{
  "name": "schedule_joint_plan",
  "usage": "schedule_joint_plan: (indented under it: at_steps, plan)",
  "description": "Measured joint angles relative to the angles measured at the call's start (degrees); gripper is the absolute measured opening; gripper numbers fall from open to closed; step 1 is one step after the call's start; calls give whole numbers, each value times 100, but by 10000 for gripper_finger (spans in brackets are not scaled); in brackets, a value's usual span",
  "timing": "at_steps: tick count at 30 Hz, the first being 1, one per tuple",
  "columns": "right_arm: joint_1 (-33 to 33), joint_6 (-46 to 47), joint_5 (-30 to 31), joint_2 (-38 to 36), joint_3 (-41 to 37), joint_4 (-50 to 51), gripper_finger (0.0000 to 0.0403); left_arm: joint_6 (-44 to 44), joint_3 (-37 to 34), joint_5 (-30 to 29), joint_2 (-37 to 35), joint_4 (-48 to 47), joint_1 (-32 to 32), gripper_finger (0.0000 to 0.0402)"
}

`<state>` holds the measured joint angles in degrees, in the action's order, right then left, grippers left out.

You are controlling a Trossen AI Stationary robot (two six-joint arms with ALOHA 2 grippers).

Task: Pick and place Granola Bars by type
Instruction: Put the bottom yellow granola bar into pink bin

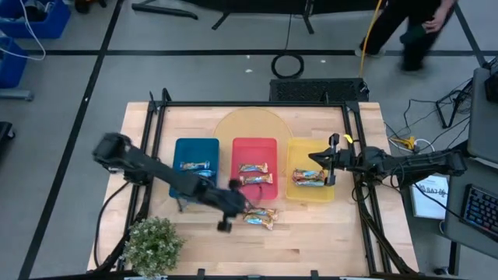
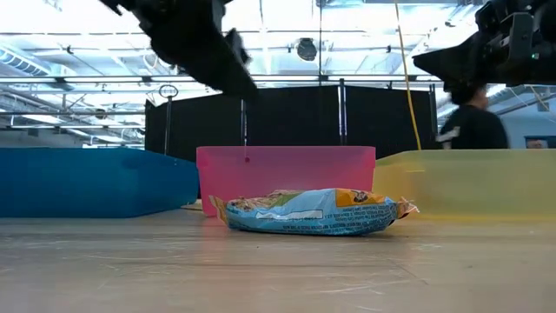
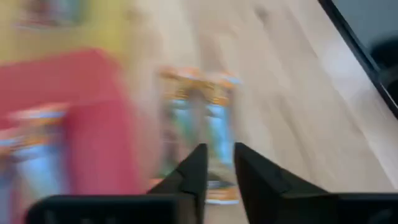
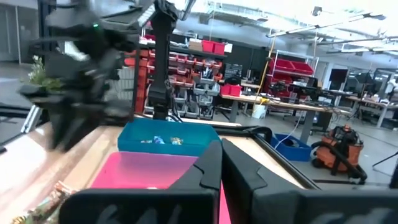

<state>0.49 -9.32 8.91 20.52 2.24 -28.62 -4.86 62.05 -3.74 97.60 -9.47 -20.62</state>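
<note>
Granola Bars (image 1: 260, 218) lie loose on the wooden table (image 1: 327, 241) just in front of the red tray (image 1: 254, 148) — others sit in the blue tray (image 1: 195, 148), the red one and the yellow tray (image 1: 310, 196). The left gripper (image 1: 226, 226) hangs beside the loose bars, fingers slightly apart, holding nothing. The right gripper (image 1: 330, 162), fingers together, waits over the yellow tray.
</note>
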Motion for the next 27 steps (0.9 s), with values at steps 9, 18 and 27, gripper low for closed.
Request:
schedule_joint_plan:
  at_steps: [9,18,27]
  plan:
    - [0,-74,2,8,-7,9,0,660,1218,-121,1511,-223,-273,224]
    - [0,61,0,14,-11,103,0,660,1286,-383,1870,-565,-151,248]
    - [0,113,0,17,-13,206,0,377,1290,-189,2027,-768,-120,217]
